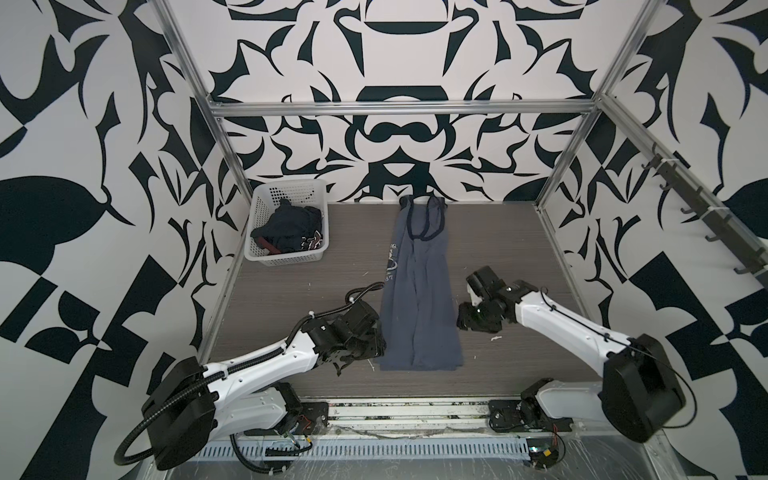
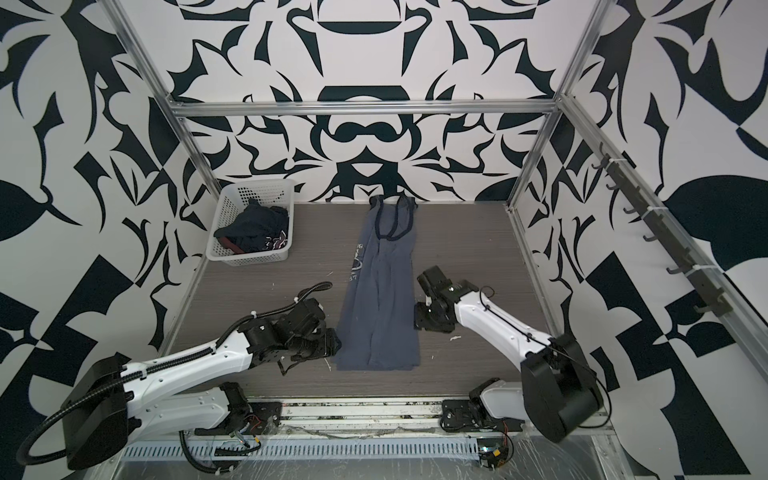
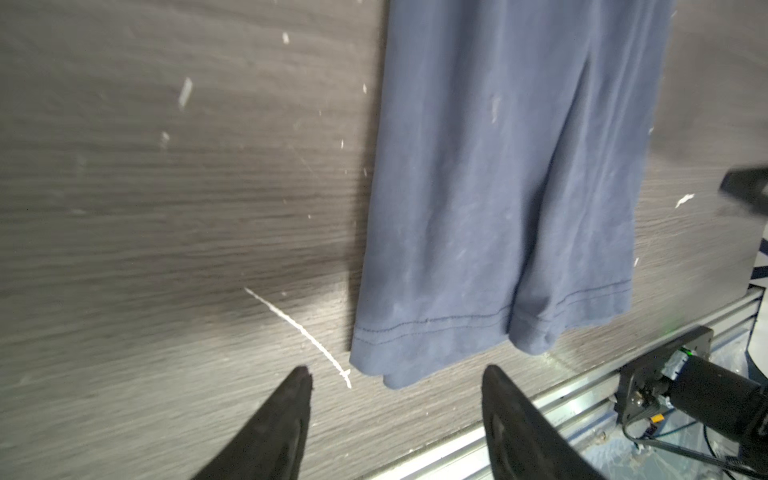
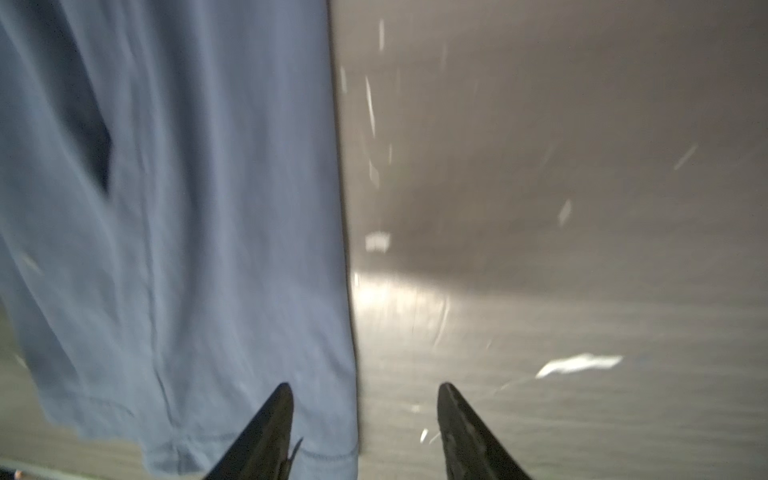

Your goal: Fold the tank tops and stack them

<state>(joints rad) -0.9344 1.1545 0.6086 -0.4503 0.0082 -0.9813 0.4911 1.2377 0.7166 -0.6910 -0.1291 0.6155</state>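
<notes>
The slate-blue tank top (image 1: 417,291) (image 2: 380,291) lies on the table as a long narrow strip, straps at the far end and hem near the front. The navy tank top (image 1: 291,228) (image 2: 257,226) sits crumpled in the white basket. My left gripper (image 1: 376,348) (image 3: 397,374) is open at the hem's left corner, which lies just ahead of its fingertips. My right gripper (image 1: 462,322) (image 4: 365,388) is open at the strip's right edge. One of its fingers is over the cloth, the other over bare table.
The white perforated basket (image 1: 259,212) (image 2: 224,216) stands at the back left. White scratches and small worn marks show on the wood-grain table (image 1: 299,299). A metal rail (image 1: 415,409) runs along the front edge, and frame posts stand at the corners.
</notes>
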